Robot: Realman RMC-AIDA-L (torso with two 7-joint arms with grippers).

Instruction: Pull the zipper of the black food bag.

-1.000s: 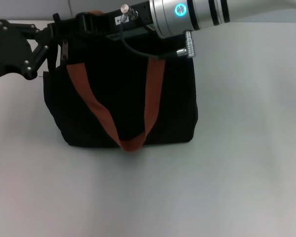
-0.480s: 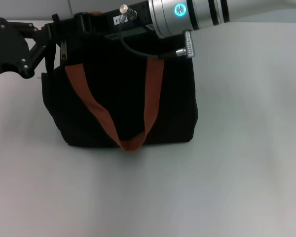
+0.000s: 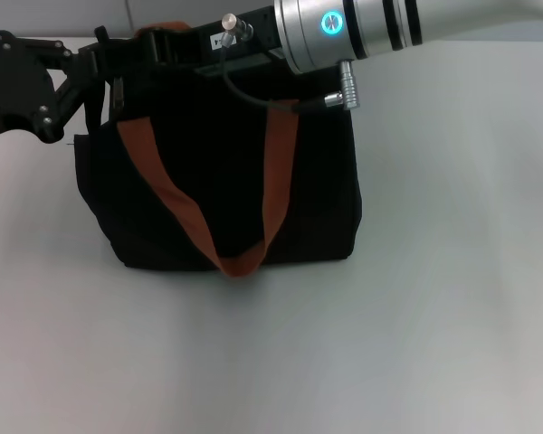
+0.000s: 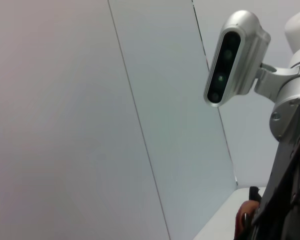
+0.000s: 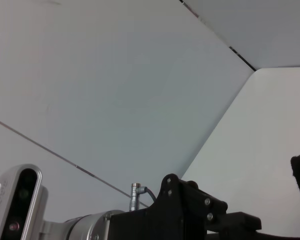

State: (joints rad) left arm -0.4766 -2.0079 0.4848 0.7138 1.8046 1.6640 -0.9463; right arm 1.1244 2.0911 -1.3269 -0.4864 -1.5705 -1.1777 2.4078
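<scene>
the bag [image 3: 226, 190] stands upright on the white table [image 3: 434, 298], one orange handle [image 3: 253, 208] hanging down its front. the left gripper [image 3: 104, 56] is at the bag's top left corner and the right gripper [image 3: 149, 45] reaches along the top edge, both near the zipper [image 3: 119, 95]. i cannot tell how far the grippers are open, or if either one holds the zipper.
</scene>
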